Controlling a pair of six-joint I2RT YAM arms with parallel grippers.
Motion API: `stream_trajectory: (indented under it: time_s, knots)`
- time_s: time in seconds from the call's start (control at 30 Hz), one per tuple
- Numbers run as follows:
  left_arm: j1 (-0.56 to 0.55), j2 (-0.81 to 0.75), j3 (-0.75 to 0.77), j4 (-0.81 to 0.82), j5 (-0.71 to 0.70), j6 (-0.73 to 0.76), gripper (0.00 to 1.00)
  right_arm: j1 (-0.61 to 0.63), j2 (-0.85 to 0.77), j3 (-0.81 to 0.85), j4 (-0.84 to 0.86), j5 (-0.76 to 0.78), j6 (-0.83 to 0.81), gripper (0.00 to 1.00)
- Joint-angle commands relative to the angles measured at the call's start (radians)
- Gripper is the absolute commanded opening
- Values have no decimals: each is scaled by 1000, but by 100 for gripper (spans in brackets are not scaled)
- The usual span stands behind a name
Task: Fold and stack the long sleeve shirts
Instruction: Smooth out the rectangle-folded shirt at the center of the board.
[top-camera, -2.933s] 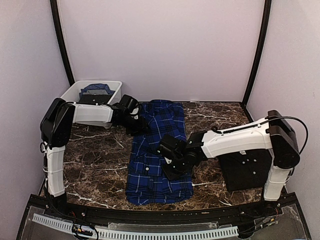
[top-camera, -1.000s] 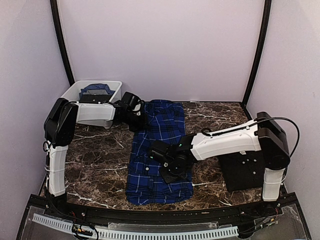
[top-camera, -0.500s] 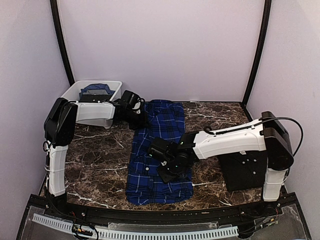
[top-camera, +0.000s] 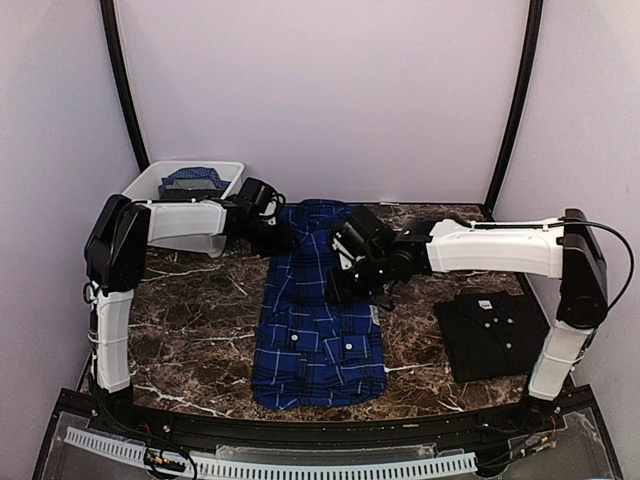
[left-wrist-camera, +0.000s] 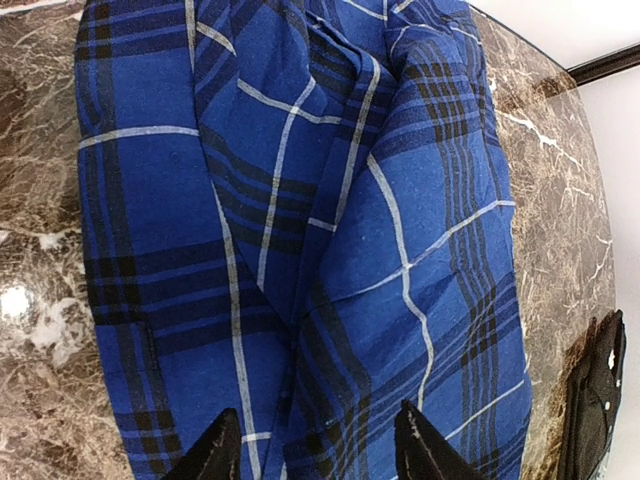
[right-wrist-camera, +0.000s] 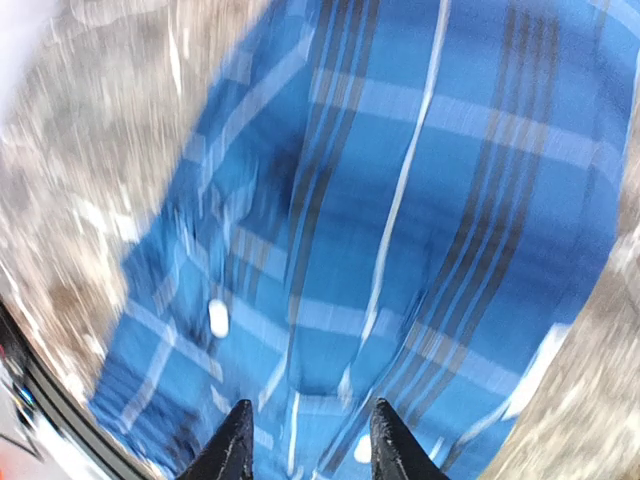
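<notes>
The royal-blue plaid shirt (top-camera: 318, 340) lies flat on the marble table (top-camera: 200, 310), folded into a long narrow strip that runs from the back wall toward the near edge, roughly centred between the two arms. Its two chest pockets, each with a white button, face up on the near half. The black shirt (top-camera: 490, 335) lies folded into a compact rectangle on the right side of the table, just beside the right arm's base and apart from the plaid shirt, with white buttons visible on its top face. A white tub (top-camera: 140, 185) stands at the back left corner and holds a bundle of blue patterned cloth (top-camera: 192, 180). The left gripper (left-wrist-camera: 315, 450) is positioned at the far left edge of the plaid shirt, close to the tub; its two fingers stand apart with only flat cloth beneath them, and nothing is clamped. The right gripper (right-wrist-camera: 308, 445) is positioned above the right edge of the plaid shirt, about midway along its length. The right wrist view is blurred, but both fingertips show separated over the plaid fabric, with no fold pinched between them. The two grippers are near each other, on opposite edges of the same shirt
</notes>
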Motion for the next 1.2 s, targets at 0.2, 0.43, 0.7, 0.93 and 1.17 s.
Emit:
stream_trajectory:
  time_s: [0.2, 0.43, 0.7, 0.93, 1.17]
  knots:
    - [5, -171, -96, 37, 76, 62, 37, -276, 196, 219, 379, -374, -35, 19]
    - [-4, -85, -68, 144, 178, 75, 27, -391, 477, 438, 488, -573, 45, 12]
    - [-4, 128, 75, 176, 186, 75, 24, -489, 798, 756, 556, -638, 192, 11]
    - [17, 285, 209, 111, 72, 14, 21, -556, 1033, 978, 603, -622, 386, 11]
    - [19, 340, 270, 99, 89, -31, 21, -610, 1089, 980, 686, -656, 474, 10]
